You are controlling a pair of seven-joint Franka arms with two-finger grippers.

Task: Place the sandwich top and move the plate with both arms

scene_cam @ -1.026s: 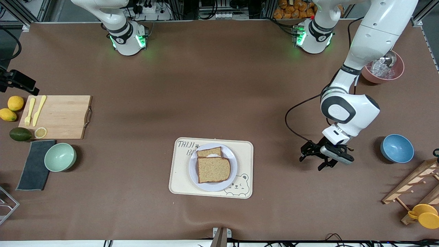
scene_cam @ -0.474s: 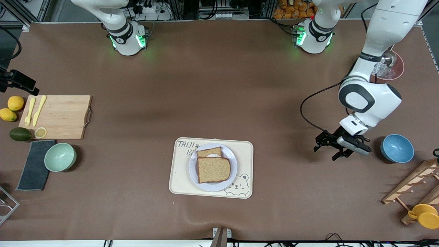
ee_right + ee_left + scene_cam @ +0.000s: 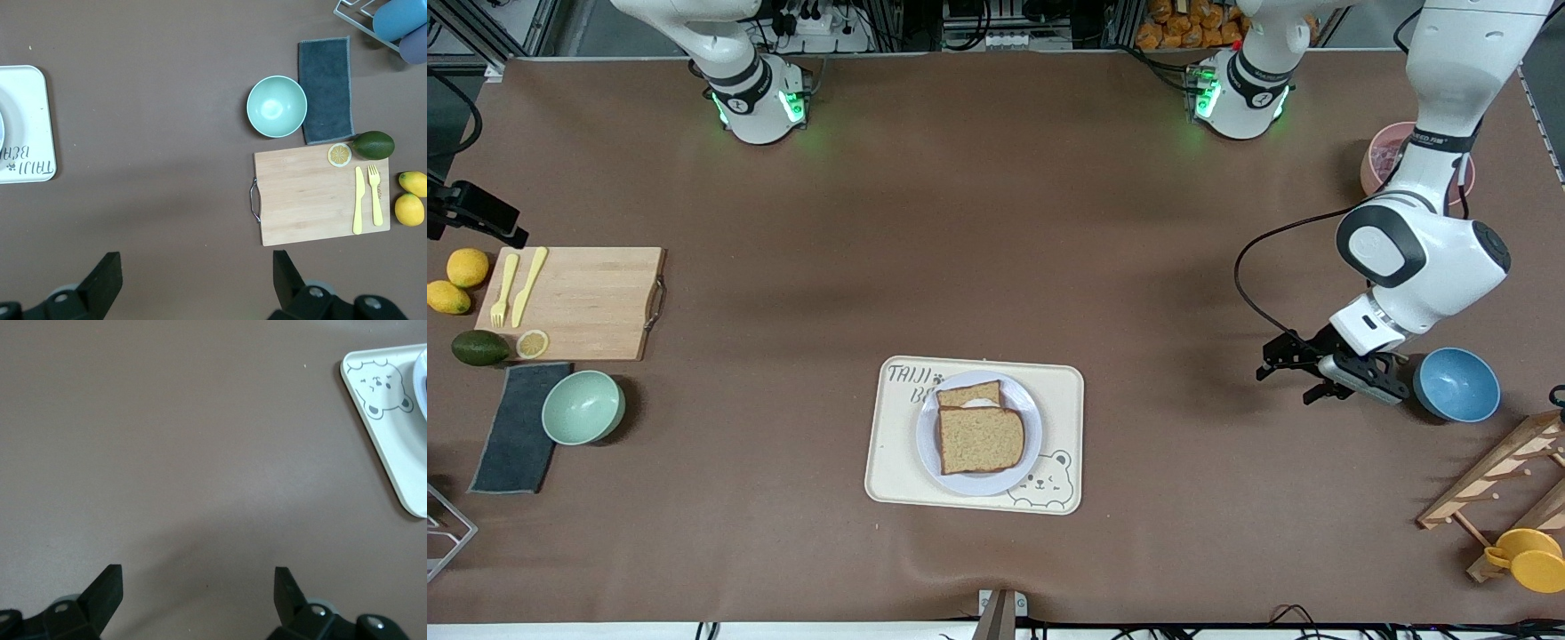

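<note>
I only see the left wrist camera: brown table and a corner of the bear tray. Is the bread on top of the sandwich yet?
Observer: Yes. The sandwich top lies on the lower slice on the plate, set a bit nearer the front camera, so the lower slice peeks out.
Operator: Where am I hovering?
Observer: The left gripper is open and empty, over bare table beside the blue bowl.
Operator: And the other one?
Observer: The right gripper is open too, waiting high up; its camera looks down on the cutting board.
</note>
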